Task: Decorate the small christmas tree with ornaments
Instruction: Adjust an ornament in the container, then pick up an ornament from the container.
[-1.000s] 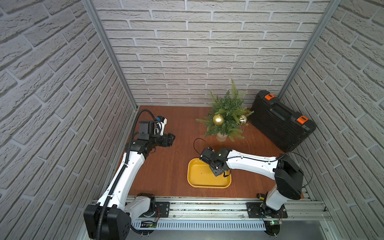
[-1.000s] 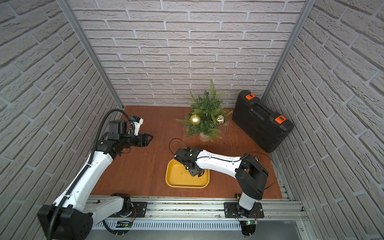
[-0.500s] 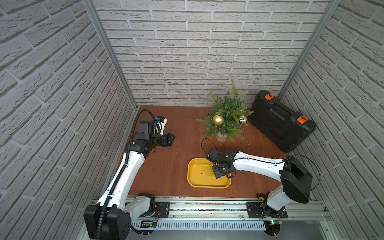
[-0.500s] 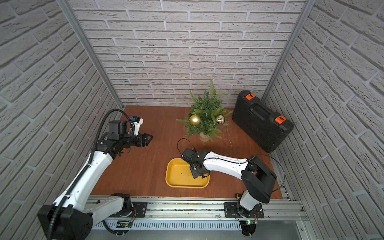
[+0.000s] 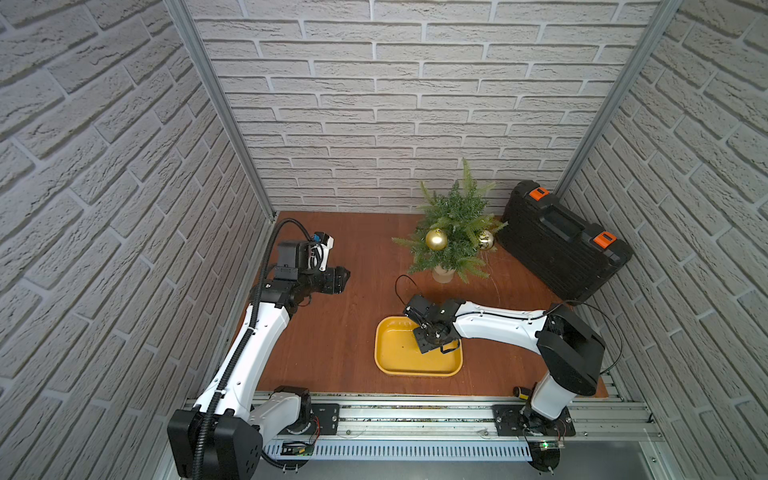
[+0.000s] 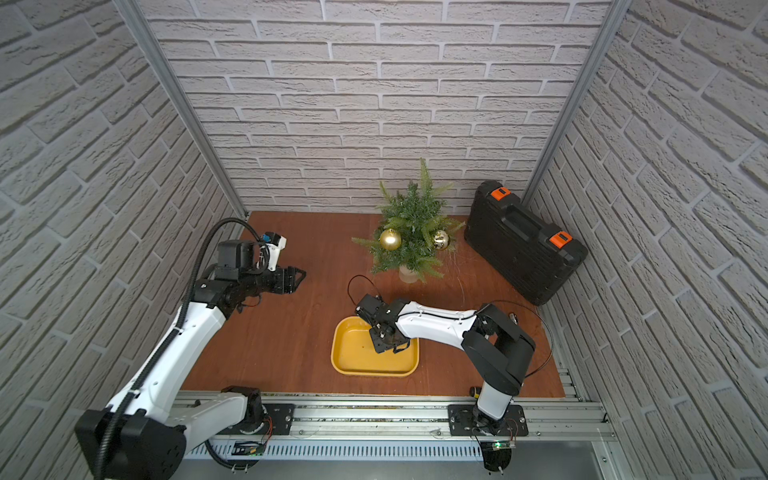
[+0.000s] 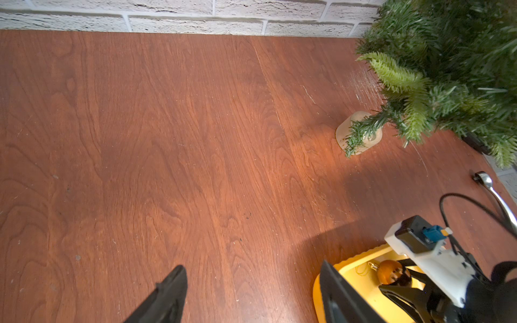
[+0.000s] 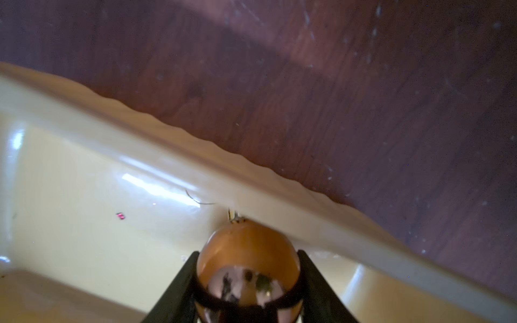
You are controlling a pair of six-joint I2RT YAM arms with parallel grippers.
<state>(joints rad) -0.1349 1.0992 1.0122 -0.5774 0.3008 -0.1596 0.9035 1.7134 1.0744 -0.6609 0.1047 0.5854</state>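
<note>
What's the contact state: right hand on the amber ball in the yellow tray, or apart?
Touching. Right wrist view: the right hand's black fingers sit flush against both sides of the amber ball, no gap visible.

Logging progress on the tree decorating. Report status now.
Left gripper open, empty. Right gripper shut on amber ball in yellow tray. Matte gold ball, shiny gold ball on tree. Right gripper's black cable loops between tray and tree.

White brick walls (image 5: 415, 104) enclose a reddish wooden tabletop (image 5: 332, 332).
</note>
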